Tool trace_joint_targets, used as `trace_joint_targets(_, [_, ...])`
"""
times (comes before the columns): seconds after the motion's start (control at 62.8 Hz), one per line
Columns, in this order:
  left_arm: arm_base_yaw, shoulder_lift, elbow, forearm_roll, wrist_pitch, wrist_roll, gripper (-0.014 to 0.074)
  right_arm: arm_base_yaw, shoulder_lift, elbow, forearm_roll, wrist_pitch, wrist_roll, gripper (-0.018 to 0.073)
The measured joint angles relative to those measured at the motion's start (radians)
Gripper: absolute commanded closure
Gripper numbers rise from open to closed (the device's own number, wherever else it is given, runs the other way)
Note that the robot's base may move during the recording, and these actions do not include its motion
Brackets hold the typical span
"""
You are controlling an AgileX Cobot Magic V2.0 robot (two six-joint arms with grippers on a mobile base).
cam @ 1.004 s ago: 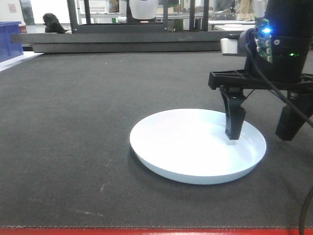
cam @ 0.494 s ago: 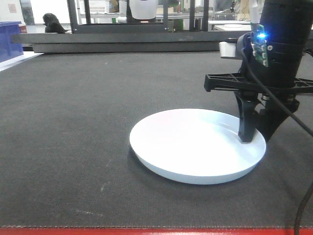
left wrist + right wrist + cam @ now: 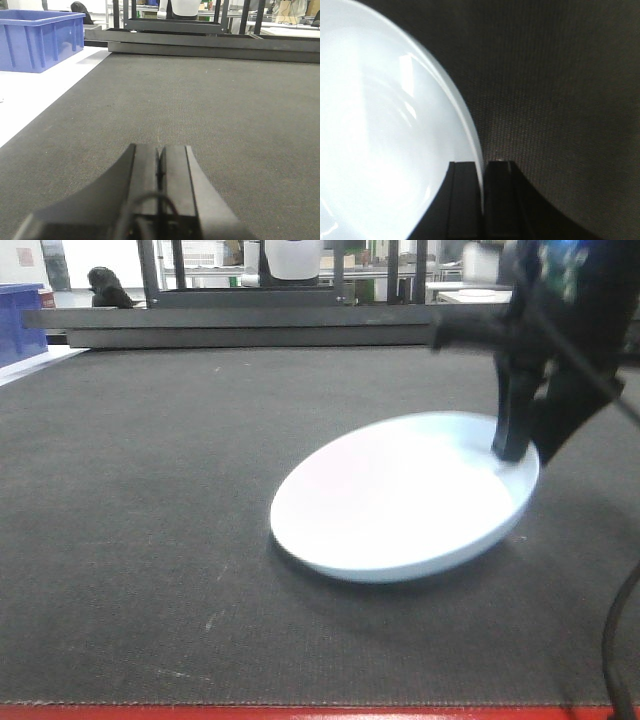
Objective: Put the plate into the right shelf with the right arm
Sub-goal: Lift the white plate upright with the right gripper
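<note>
The white round plate (image 3: 400, 500) is on the dark grey mat, tilted with its right edge lifted and its left edge still down. My right gripper (image 3: 520, 445) is shut on the plate's right rim; the right wrist view shows the rim (image 3: 470, 135) pinched between the two black fingers (image 3: 465, 190), one inside the plate and one outside. My left gripper (image 3: 160, 160) is shut and empty, well above the mat. The steel shelf is in view behind the table.
The dark mat (image 3: 150, 490) covers the table, with a red edge (image 3: 300, 712) at the front. A blue plastic bin (image 3: 37, 40) stands on a white surface at far left. Dark metal frames (image 3: 250, 325) run along the back edge.
My right gripper closed on the plate's right rim and rose, tipping the plate's right side off the mat. The left gripper's motion cannot be judged.
</note>
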State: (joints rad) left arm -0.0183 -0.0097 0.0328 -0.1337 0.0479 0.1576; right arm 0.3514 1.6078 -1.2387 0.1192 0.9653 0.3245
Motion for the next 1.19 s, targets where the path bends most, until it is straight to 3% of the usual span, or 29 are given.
trace_joint_targets(0.159, [0.000, 0.000, 0.000, 0.000, 0.000, 0.000, 0.0724, 0.000, -0.143, 0.017, -0.023, -0.045, -0.051, 0.0506])
trace_joint_targets(0.414, [0.000, 0.000, 0.000, 0.000, 0.000, 0.000, 0.0724, -0.022, -0.404, 0.207, -0.061, -0.323, -0.203, 0.0506])
trace_joint_targets(0.653, [0.000, 0.000, 0.000, 0.000, 0.000, 0.000, 0.0724, -0.139, -0.646, 0.453, -0.061, -0.628, -0.298, 0.0506])
trace_joint_targets(0.828, [0.000, 0.000, 0.000, 0.000, 0.000, 0.000, 0.0724, -0.267, -0.816, 0.617, -0.061, -0.824, -0.313, 0.0506])
trace_joint_targets(1.004, [0.000, 0.000, 0.000, 0.000, 0.000, 0.000, 0.0724, -0.349, -0.985, 0.743, -0.061, -0.909, -0.315, 0.0506])
trace_joint_targets(1.195, [0.000, 0.000, 0.000, 0.000, 0.000, 0.000, 0.0724, -0.359, -1.172, 0.816, -0.061, -0.915, -0.315, 0.0506])
